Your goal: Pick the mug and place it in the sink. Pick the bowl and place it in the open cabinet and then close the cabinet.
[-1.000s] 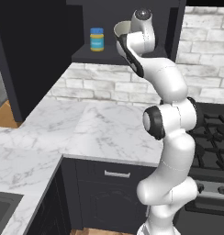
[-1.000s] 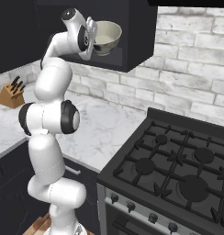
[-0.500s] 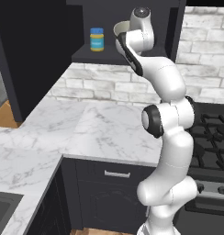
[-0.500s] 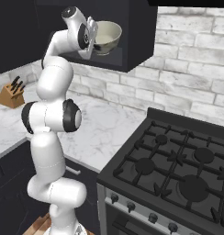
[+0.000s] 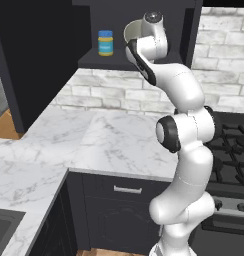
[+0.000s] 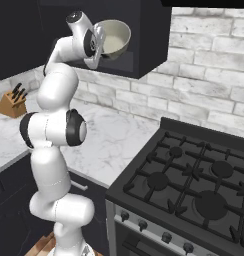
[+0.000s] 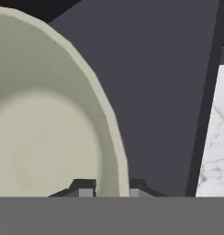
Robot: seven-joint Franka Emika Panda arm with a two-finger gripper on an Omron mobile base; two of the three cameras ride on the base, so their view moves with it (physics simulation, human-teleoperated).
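Observation:
The beige-olive bowl with its cream inside is up in the open dark cabinet, just over the shelf. My gripper is shut on the bowl's near rim. In the hand view the bowl takes up the left side, and its rim runs down between my fingertips at the gripper. The cabinet's dark inner wall lies behind it. From the left base view the bowl peeks out left of my hand. A corner of the sink shows at the lower left. The mug is out of view.
A blue-lidded jar stands on the cabinet shelf left of the bowl. The open cabinet door hangs over the marble counter. A gas stove lies to the right, and a knife block stands far left.

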